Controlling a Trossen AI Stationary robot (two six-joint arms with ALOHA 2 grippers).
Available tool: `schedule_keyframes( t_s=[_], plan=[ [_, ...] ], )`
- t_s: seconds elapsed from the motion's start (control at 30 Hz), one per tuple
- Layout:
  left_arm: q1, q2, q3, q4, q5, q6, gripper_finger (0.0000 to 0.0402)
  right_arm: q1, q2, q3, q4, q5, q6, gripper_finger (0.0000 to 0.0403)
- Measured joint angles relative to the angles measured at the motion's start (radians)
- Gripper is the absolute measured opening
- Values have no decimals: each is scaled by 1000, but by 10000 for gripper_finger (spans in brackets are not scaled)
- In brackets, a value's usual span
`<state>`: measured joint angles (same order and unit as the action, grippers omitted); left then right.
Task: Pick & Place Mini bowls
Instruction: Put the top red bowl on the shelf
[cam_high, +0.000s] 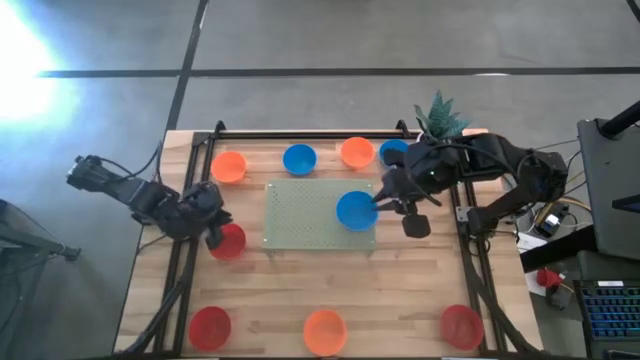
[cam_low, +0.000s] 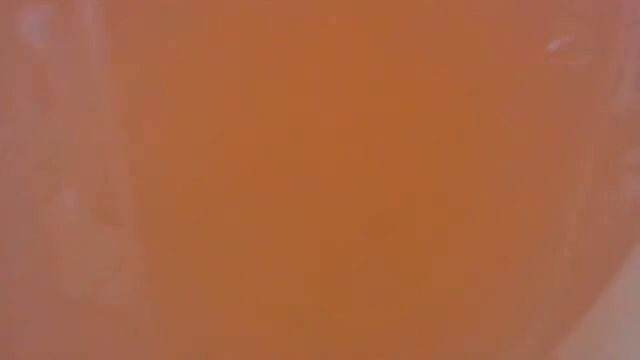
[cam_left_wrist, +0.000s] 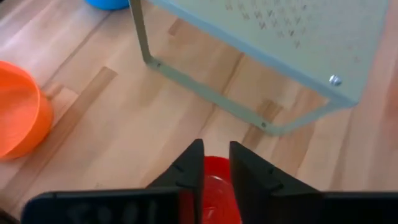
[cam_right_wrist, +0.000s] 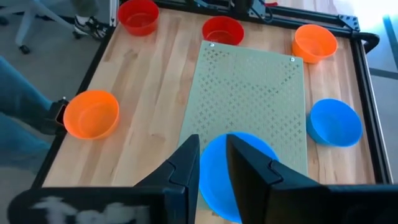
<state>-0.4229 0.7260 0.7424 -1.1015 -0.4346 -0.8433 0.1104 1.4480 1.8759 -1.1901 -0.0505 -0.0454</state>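
My left gripper (cam_high: 214, 232) is slightly open above a red mini bowl (cam_high: 229, 242) just left of the pale green mat (cam_high: 300, 215), by its near left corner. In the left wrist view only part of this bowl (cam_left_wrist: 216, 186) shows between the fingers. My right gripper (cam_high: 380, 204) is shut on a blue mini bowl (cam_high: 355, 210) over the mat's right part. This bowl also shows in the right wrist view (cam_right_wrist: 242, 177). The low view is filled by an orange bowl (cam_low: 320, 180) standing right in front of the camera. My left gripper is above the red bowl, holding nothing, slanting down from the table's left side. The fingers hide the rest of the bowl. The bowl rests on the table. My right gripper pinches the blue bowl's wall at its rim (cam_right_wrist: 214, 155), one finger outside (cam_right_wrist: 185, 168) and one inside (cam_right_wrist: 252, 171). It comes slanting down from the table's right side. The bowl is open side up over the mat; resting or lifted, I cannot tell.
Along the far edge stand an orange bowl (cam_high: 230, 166), a blue one (cam_high: 299, 158), an orange one (cam_high: 357, 152) and a blue one (cam_high: 393, 152), beside a potted plant (cam_high: 440, 115). Along the near edge stand a red bowl (cam_high: 210, 325), an orange one (cam_high: 325, 331) and a red one (cam_high: 461, 326).
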Motion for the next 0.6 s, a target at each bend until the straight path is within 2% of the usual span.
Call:
schedule_keyframes(
  t_s=[0.17,0.6],
  plan=[
    [1,37,-41,0,-1,15,102,0,-2,0,0,0,0,71],
    [17,88,-215,3,86,-156,105,0,0,0,-1,0,0,68]
  ],
)
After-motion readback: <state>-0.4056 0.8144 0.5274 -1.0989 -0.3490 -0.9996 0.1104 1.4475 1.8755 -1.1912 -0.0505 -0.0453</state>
